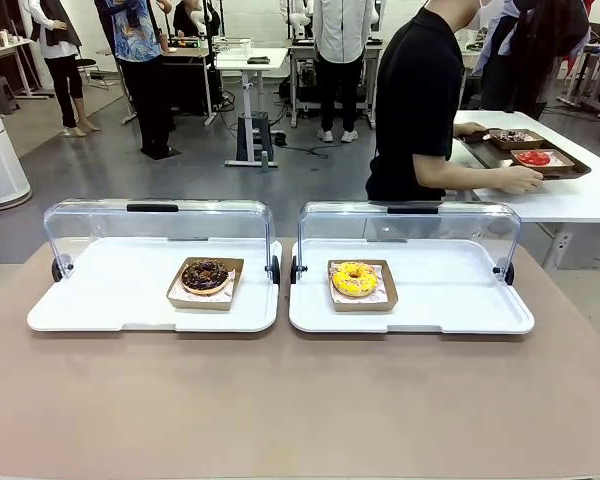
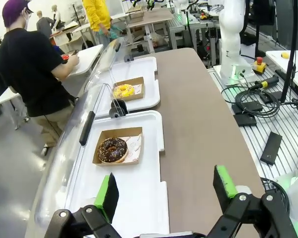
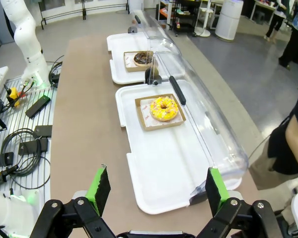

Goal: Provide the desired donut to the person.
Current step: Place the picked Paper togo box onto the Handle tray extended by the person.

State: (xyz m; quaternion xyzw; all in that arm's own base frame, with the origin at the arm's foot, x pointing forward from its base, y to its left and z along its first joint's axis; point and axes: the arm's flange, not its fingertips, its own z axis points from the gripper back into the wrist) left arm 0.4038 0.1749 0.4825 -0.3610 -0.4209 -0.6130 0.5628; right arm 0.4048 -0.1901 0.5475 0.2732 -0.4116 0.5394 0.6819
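Above the near edge of the desk point(image 1: 300, 400), the left gripper point(image 2: 166, 191) was held with its green pads spread wide and nothing between them. Below it, a white tray point(image 2: 139, 198) was seen, on which a chocolate donut point(image 2: 112, 149) lay in a brown paper box point(image 2: 134, 136). The tray's clear lid point(image 2: 64, 163) was raised on the far side (its black handle was turned toward the person). Further along the desk, a second tray point(image 2: 149, 94) with a yellow donut point(image 2: 123, 90) was found.

The right gripper point(image 3: 159, 191) was likewise spread apart and empty, poised over the near corner of that second tray point(image 3: 164, 168). The yellow donut point(image 3: 163, 108) rested in its own box point(image 3: 146, 119) near the middle of the tray, well apart from the fingers, and the domed lid point(image 3: 203, 124) stood open behind it.

In the front view, both trays were set side by side, just beside each other, the chocolate donut point(image 1: 204, 276) on the left and the yellow donut point(image 1: 354, 279) on the right. Beyond the desk, the person point(image 1: 415, 100) in a black shirt was turned away, one hand point(image 1: 520, 180) laid on a dark tray point(image 1: 560, 170) on a white table point(image 1: 590, 200) to the right.
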